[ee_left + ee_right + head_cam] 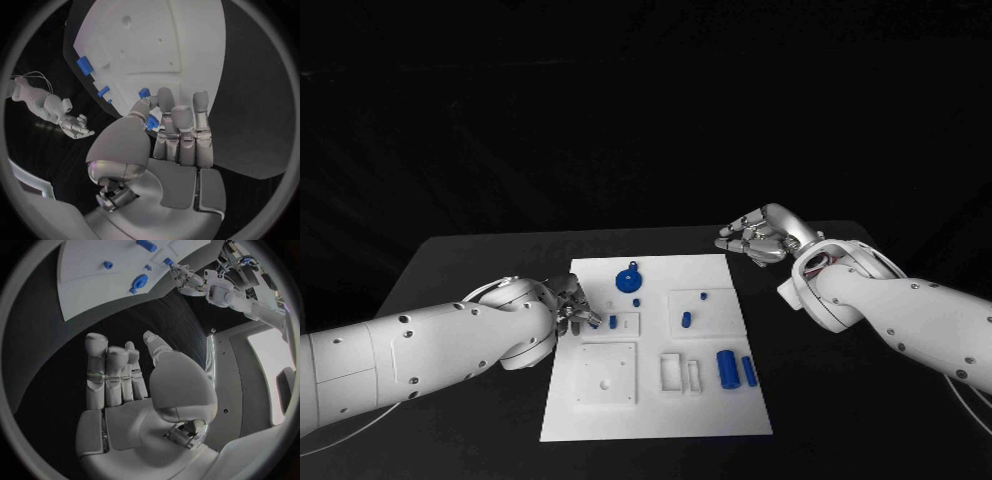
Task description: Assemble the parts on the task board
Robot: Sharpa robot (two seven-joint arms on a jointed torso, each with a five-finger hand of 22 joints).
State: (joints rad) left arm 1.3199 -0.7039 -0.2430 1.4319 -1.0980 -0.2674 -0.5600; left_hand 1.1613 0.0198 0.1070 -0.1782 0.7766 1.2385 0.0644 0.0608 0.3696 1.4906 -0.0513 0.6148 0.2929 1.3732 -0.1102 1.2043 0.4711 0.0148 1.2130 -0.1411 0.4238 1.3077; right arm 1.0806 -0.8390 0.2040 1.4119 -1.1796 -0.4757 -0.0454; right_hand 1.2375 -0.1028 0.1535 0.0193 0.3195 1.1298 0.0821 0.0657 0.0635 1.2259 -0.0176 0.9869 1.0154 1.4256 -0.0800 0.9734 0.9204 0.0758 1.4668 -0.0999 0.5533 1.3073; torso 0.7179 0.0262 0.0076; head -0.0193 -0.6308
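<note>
Reaching in over the board's (661, 400) left edge, the left hand (574, 312) sits right at a small blue peg (612, 322); in the left wrist view thumb and fingertips (164, 97) close around a blue piece (150, 123), so I judge the hand pinches it, though how firm the hold is I cannot tell. That peg lies just inboard of the hand, toward the board's middle, and seems to stand upright in a square recess. The right hand (762, 235) hovers off the board's far right corner over the bare worktop (473, 260), fingers apart and empty, well away from every part. So the left hand is plainly the nearer. Other parts lie further in: a round blue knob (629, 279) toward the far edge, a short peg (687, 320) mid-board, and two blue cylinders (728, 367) lying lengthwise near the right edge.
</note>
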